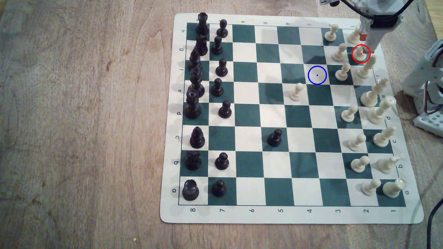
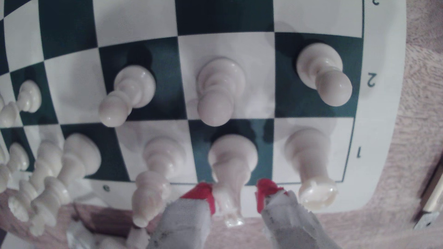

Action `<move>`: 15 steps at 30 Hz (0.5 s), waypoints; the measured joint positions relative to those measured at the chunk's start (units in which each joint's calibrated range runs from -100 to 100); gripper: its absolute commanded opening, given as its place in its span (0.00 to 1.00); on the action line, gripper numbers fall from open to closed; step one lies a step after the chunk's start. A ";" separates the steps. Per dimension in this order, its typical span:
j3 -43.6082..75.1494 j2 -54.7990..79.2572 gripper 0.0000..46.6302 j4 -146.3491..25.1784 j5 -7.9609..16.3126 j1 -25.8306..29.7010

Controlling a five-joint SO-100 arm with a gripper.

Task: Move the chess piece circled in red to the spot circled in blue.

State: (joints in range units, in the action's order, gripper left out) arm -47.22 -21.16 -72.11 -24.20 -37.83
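Note:
The chess piece circled in red, a cream knight (image 1: pixel 361 56), stands on a dark green square at the board's far right corner in the exterior view. In the wrist view the knight (image 2: pixel 231 162) rises between my red-tipped fingers (image 2: pixel 201 194). My gripper (image 1: pixel 364 44) (image 2: pixel 233 192) is open and straddles its head. One finger sits close against the head and a small gap shows at the other. The spot circled in blue (image 1: pixel 317 75) is a bare cream square, two columns toward the exterior view's left and one row nearer.
Cream pieces crowd the knight: a rook (image 2: pixel 309 162), a bishop (image 2: pixel 158 172) and a pawn (image 2: pixel 215 95) in front. Another pawn (image 1: pixel 296 92) stands just below and left of the blue circle. Black pieces (image 1: pixel 196 79) line the exterior view's left. The arm base (image 1: pixel 431 83) sits off the board's right.

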 measured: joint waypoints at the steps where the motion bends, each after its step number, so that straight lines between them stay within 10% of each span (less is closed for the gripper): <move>1: -0.09 0.00 0.14 0.00 0.00 0.00; 15: -0.81 0.00 0.01 -1.27 0.00 0.00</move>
State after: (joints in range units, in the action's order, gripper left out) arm -48.03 -21.16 -73.39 -24.20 -37.83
